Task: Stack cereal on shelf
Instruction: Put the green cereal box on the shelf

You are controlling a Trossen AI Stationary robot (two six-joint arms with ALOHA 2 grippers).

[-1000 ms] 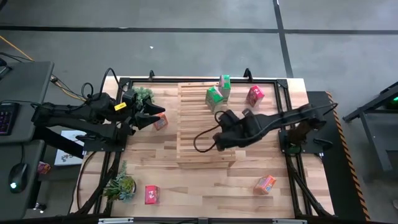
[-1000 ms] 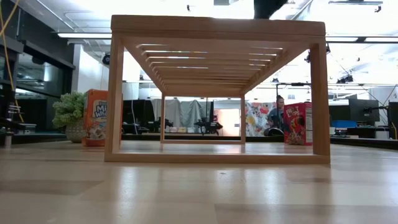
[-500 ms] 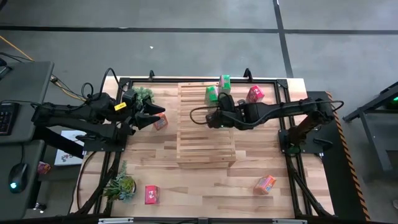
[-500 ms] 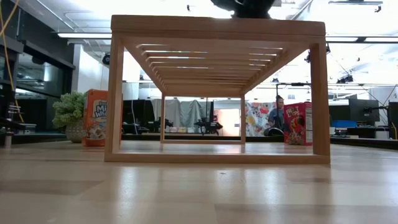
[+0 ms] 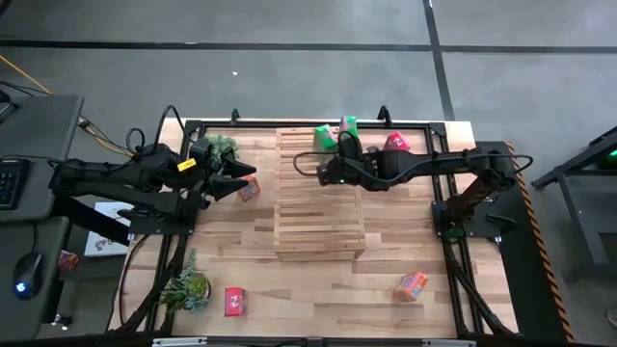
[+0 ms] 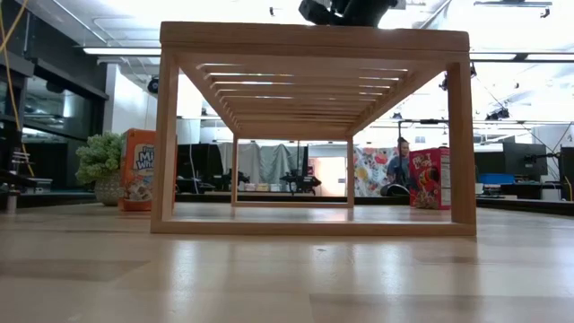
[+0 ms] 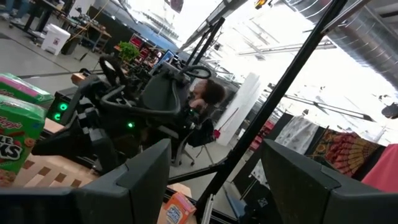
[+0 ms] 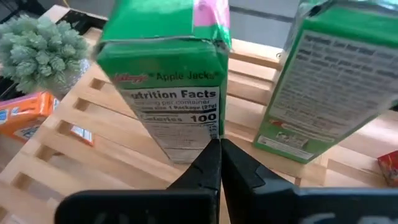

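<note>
The pale slatted shelf (image 5: 319, 198) stands mid-table. Two green cereal boxes stand on its top at the far end, one (image 5: 323, 136) just ahead of my right gripper (image 5: 330, 157), the other (image 5: 348, 125) beside it. My right gripper (image 8: 219, 152) is shut. My left gripper (image 5: 241, 179) hovers open near an orange box (image 5: 249, 190) that lies on the table left of the shelf. On the tabletop are also a red box (image 5: 395, 145) at the far right, a red box (image 5: 234, 302) at the near left and an orange box (image 5: 412, 284) at the near right. My right gripper presses its shut fingertips (image 8: 214, 155) against the lower edge of the nearer green box's nutrition-facts side (image 8: 180, 134). It comes slanting down from the middle of the table's right side, pointing toward the far left. The box stands on the shelf's top slats and looks slightly tilted.
One small potted plant (image 5: 222, 146) stands at the far left by my left gripper, another (image 5: 188, 287) at the near left. The low view shows the shelf (image 6: 314, 135) open underneath, with an orange box (image 6: 137, 169) and a red box (image 6: 430, 178) behind it.
My right gripper has swung from above the shelf's middle toward the far edge and up to the green boxes. The nearer green box has shifted a little toward the far-left corner of the shelf top.
</note>
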